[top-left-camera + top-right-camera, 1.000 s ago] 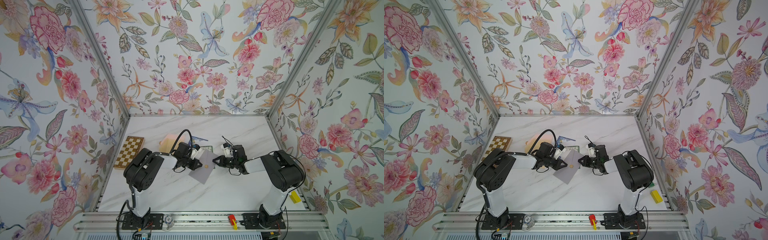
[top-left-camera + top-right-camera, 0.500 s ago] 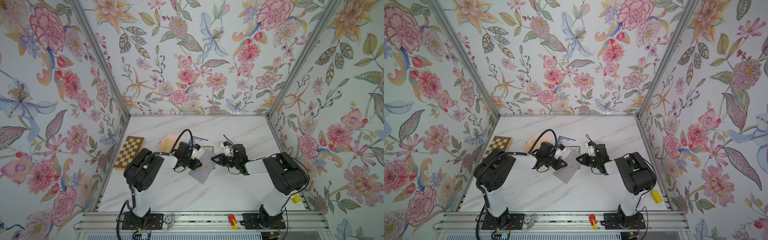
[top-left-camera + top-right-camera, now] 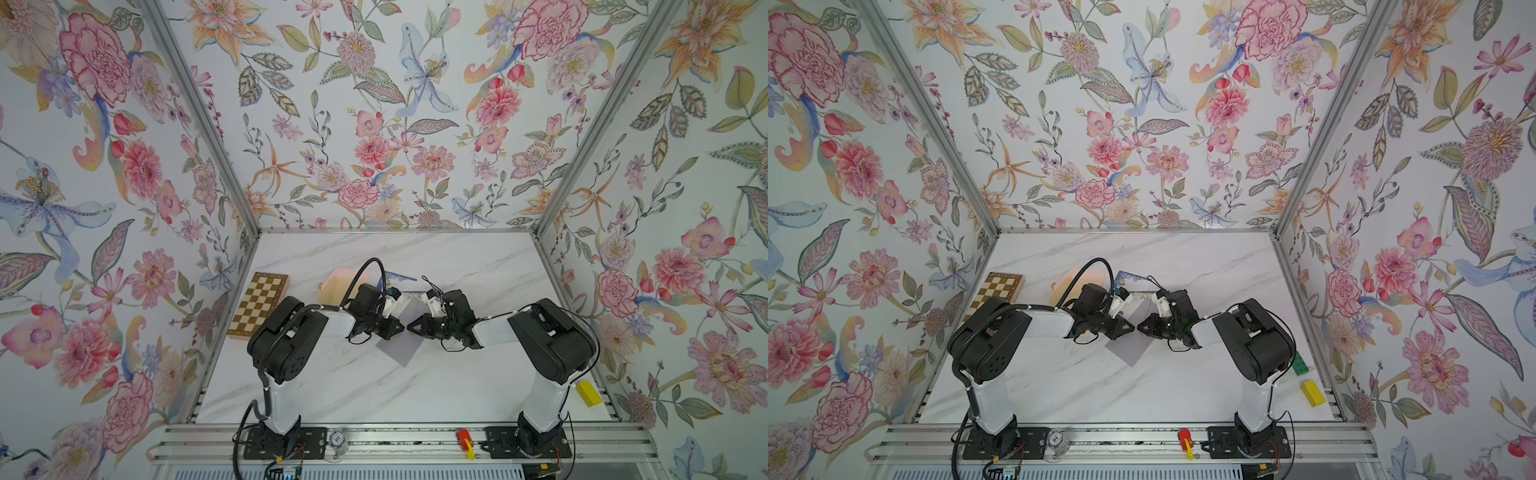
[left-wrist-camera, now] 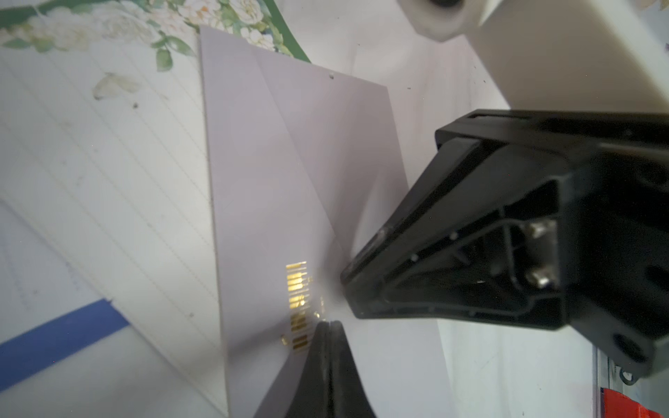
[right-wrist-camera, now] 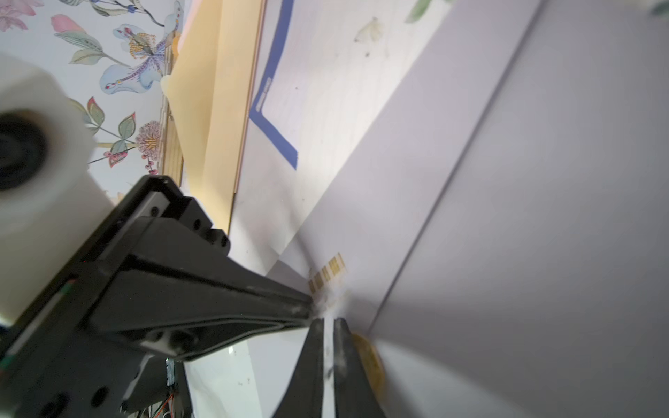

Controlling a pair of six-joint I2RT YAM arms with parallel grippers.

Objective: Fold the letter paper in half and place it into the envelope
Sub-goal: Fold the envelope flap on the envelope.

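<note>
One lilac envelope (image 4: 275,181), beneath closed left end effector (image 4: 327,324)

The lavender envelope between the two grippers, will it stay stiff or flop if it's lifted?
Probably floppy: the lavender envelope is thin and lies flat beneath the right gripper and left gripper. Likely light, so a one-point pinch should hold, though corners may sag. It may slide over the lined letter paper beneath.
</note>
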